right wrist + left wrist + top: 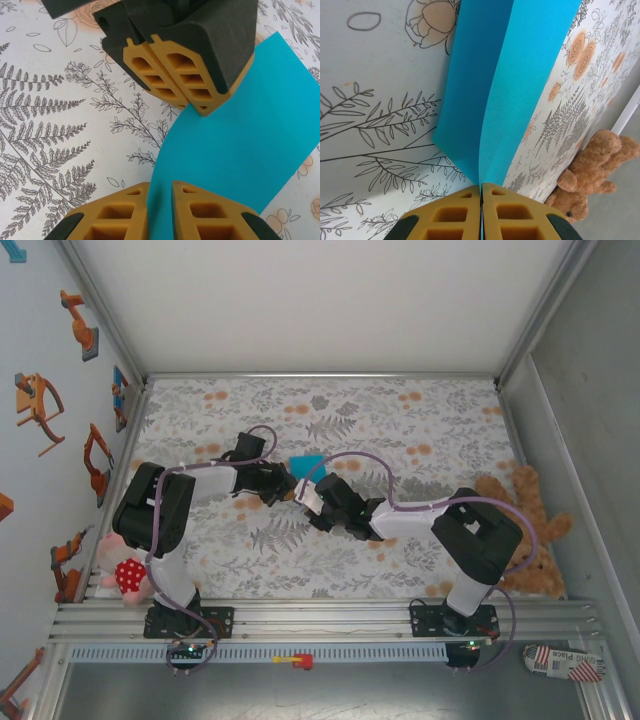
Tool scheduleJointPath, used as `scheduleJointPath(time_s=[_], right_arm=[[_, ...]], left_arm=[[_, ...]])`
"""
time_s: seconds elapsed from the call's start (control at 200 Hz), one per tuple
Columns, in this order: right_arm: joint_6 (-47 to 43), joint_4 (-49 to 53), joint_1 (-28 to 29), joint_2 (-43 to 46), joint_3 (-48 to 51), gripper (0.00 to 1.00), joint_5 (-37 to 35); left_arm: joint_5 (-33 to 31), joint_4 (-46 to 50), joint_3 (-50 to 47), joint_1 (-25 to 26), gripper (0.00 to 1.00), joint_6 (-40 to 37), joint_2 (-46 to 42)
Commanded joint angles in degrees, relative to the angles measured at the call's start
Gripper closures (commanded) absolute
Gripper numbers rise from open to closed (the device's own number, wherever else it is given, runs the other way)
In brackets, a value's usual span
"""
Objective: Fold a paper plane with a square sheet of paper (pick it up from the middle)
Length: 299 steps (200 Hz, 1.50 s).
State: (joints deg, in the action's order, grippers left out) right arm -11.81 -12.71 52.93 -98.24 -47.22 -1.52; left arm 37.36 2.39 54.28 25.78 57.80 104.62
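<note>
The square sheet of paper (pixel 306 462) is bright turquoise and bent upward over the middle of the floral tablecloth. My left gripper (pixel 283 490) is shut on one edge of it. In the left wrist view the square sheet of paper (pixel 510 75) rises from the closed left gripper (pixel 481 187) in two flaps that meet at a crease. In the right wrist view the left gripper (pixel 194 106) pinches the square sheet of paper (pixel 240 130) from above. My right gripper (pixel 160 186) straddles its near edge with a narrow gap between the fingers. It meets the left one at the table's centre as the right gripper (pixel 308 498).
A brown teddy bear (pixel 525 530) lies at the right edge of the tablecloth (pixel 400 420), also seen as the teddy bear (pixel 590 170). A small plush with a red dotted dress (pixel 125 575) sits near the left arm's base. White walls enclose the table on three sides.
</note>
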Motion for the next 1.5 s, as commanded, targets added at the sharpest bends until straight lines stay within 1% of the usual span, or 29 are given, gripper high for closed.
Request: scheduleJointPath(time_s=[0.0,0.065,0.09,0.135,0.23,0.366,0.431,0.541,0.621,0.876,1.012,1.282,1.492], right_arm=[[-0.5,1.0,0.0,0.8,-1.3,0.89,2.0],[-0.5,1.6,0.0,1.0,-1.5,0.96,3.1],[-0.5,1.9,-0.1,1.1,-1.6,0.97,3.7],[0.0,2.3,-0.1,1.2,-1.6,1.00,4.8],[1.4,4.1,-0.3,1.8,-2.0,1.00,7.0],[4.5,5.4,-0.5,2.7,-1.6,1.00,9.3],[6.5,6.2,-0.5,3.1,-1.6,1.00,10.9],[10.4,6.8,-0.8,3.4,-1.3,1.00,13.5],[13.3,6.8,-1.0,3.3,-1.0,1.00,14.6],[21.1,5.8,-1.8,3.7,0.7,1.00,17.4],[23.9,4.5,-2.2,3.9,1.7,1.00,17.7],[26.7,3.3,-3.2,2.6,1.4,1.00,18.0],[29.1,5.0,-4.2,1.1,-0.7,1.00,15.0]], left_arm=[[1.0,2.2,0.9,0.0,0.87,-0.5,-1.7],[0.5,3.0,0.9,-0.3,0.85,-0.9,-2.3],[0.2,3.4,0.9,-0.4,0.84,-1.2,-2.7],[-0.5,4.3,1.0,-0.8,0.79,-1.8,-3.4],[-2.4,7.0,1.0,-2.4,0.65,-3.7,-5.4],[-4.2,10.2,1.5,-4.9,0.60,-6.9,-8.5],[-4.7,11.1,2.5,-4.9,0.60,-8.4,-9.4],[-4.4,9.6,3.3,-4.3,0.60,-8.7,-9.3],[-4.3,8.7,4.5,-3.1,0.62,-8.8,-7.7],[-3.6,9.2,11.2,1.1,0.74,-10.1,3.1],[-5.0,12.0,14.2,2.3,0.79,-11.7,7.5],[-8.4,17.4,16.8,3.1,0.84,-15.4,12.0],[-9.4,19.2,17.2,3.5,0.87,-16.9,14.1]])
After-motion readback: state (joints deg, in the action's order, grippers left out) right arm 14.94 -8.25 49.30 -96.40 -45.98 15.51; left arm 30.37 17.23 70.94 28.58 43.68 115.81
